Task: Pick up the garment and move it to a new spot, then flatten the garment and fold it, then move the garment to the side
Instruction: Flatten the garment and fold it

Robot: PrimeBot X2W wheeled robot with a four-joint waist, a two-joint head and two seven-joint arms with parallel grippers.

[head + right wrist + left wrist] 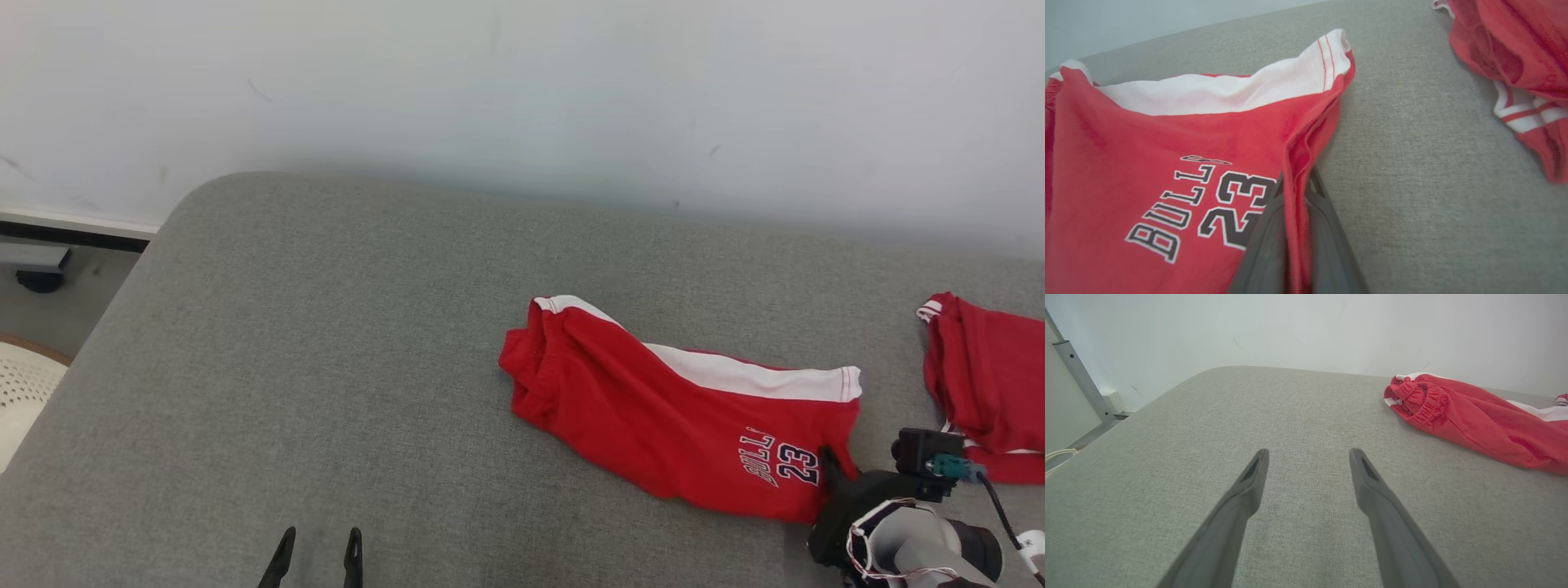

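I have the right gripper (1296, 183) pinched shut on the hem corner of the red shorts (678, 408), which lie rumpled right of centre on the bench (326, 367). That corner gives a clean lift. My left gripper (1308, 455) hangs wide open, empty.

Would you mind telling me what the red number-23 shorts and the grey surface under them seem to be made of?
The red shorts look like soft knit jersey, matte, lying in limp folds and creases. The grey surface seems woven upholstery cloth, matte, with fine flecked weave; its rounded corner suggests padding.
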